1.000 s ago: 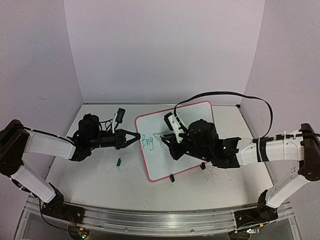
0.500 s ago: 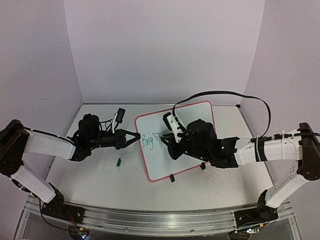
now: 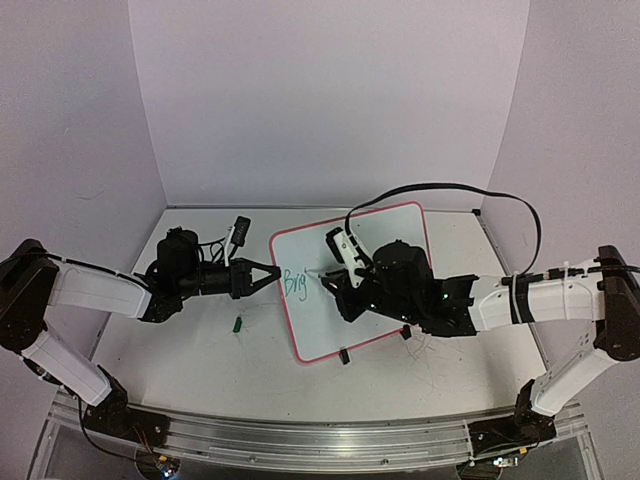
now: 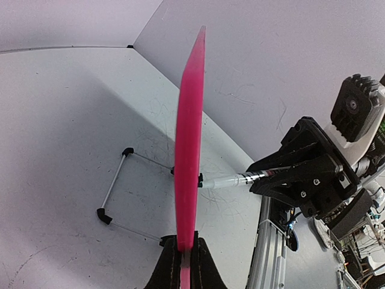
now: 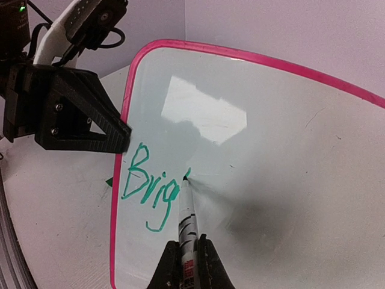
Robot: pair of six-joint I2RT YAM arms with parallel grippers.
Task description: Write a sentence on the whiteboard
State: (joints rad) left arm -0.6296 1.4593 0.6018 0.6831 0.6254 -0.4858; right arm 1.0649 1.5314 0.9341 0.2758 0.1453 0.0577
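Left fingers (image 3: 265, 274) clamped on whiteboard (image 5: 289, 150) left edge; board stands mid-surface (image 3: 190, 350). Right fingers (image 5: 187, 262) clamped on marker (image 5: 186, 211), tip touching board just right of "Brig". Sentence (image 5: 147, 183) unfinished; line runs rightward, away from left fingers.

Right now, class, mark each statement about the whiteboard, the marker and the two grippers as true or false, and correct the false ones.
1. The left gripper clamps the whiteboard by its pink frame. True.
2. The sentence is finished. False: only "Brig" is written so far.
3. The writing is red. False: it is green.
4. The right gripper holds the marker with its tip on the board. True.
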